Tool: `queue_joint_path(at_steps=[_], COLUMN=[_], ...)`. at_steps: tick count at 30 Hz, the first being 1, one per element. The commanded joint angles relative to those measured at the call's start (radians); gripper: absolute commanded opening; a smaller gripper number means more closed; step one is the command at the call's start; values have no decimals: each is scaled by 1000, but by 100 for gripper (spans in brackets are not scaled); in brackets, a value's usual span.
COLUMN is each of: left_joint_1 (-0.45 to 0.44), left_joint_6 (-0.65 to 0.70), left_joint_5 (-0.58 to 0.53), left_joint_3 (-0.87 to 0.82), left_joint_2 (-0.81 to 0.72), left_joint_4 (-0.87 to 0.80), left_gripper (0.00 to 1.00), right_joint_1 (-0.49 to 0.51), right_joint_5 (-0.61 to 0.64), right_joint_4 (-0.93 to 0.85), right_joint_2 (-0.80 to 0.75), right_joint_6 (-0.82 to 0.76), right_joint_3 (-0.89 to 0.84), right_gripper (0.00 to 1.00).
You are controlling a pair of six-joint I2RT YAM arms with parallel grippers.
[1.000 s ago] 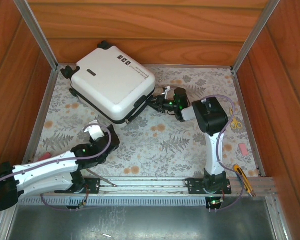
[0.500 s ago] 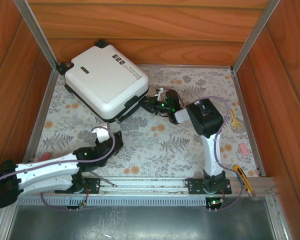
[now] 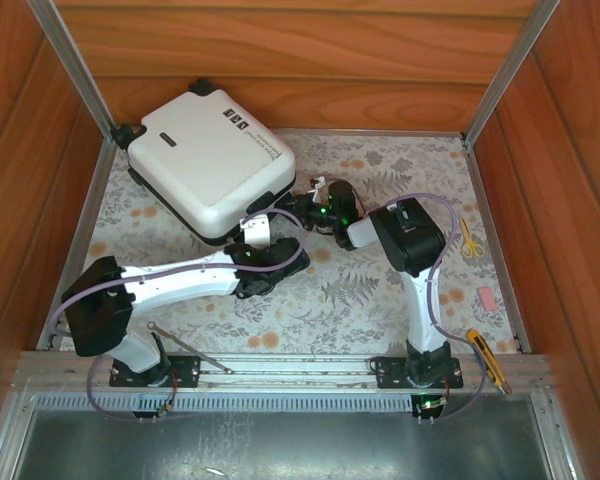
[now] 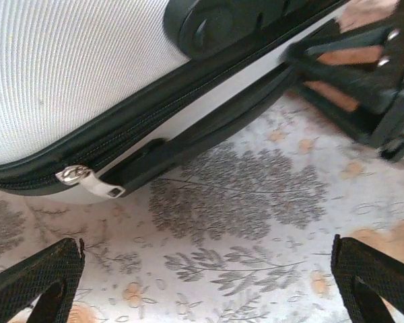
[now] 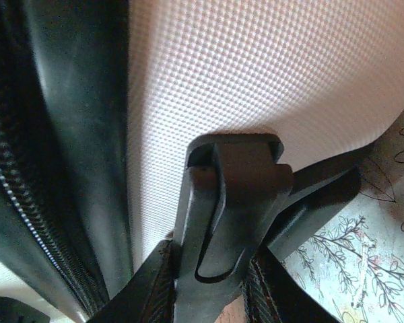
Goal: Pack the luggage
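White luggage (image 3: 212,165) lies closed in the back-left corner of the tabletop (image 3: 380,290). Right jaws clamp a black foot (image 5: 229,202) on its edge. Left jaws are wide open and empty near the zip pull (image 4: 87,182). Shell looks stiff, slick, bulky: grab trim, not the face.

Across the upper left, a white hard-shell suitcase (image 4: 67,67) with a finely textured shell, lying on a pale tablecloth printed with grey ferns and orange blossoms (image 4: 242,202). Along its lower edge, a black zip band with a small silver zip pull (image 4: 87,182) angled down to the right, just above the cloth. At the top, a black carry handle (image 4: 215,23). Upper right, the right gripper (image 4: 303,67), black fingers tipped against the suitcase's black trim. In the bottom corners, the left gripper (image 4: 205,282), textured black fingertips (image 4: 34,282) spread wide, cloth between them.
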Motion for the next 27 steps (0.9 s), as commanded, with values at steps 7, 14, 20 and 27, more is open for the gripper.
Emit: queue_joint_path(at_steps=[7,14,20,27], left_joint_1=[16,44,47,56], left_joint_6=[-249,-607,-853,-950], left_joint_5=[-256,-237,-226,-186], left_joint_3=[247,307,257,336], left_joint_2=[275,371,389,535], left_joint_4=[-455,-619,-626,-679], left_gripper=[100,66,64,64], right_joint_1=[29,24,17,9], right_joint_5=[-11,-27,-32,-35], right_joint_4=[-84,-152,-210,-227], right_joint_2=[66,64,68,66], right_joint_6=[-79,-122,-166,-172], right_joint_3=[17,45,69,79], right_gripper=[0,0,0,0])
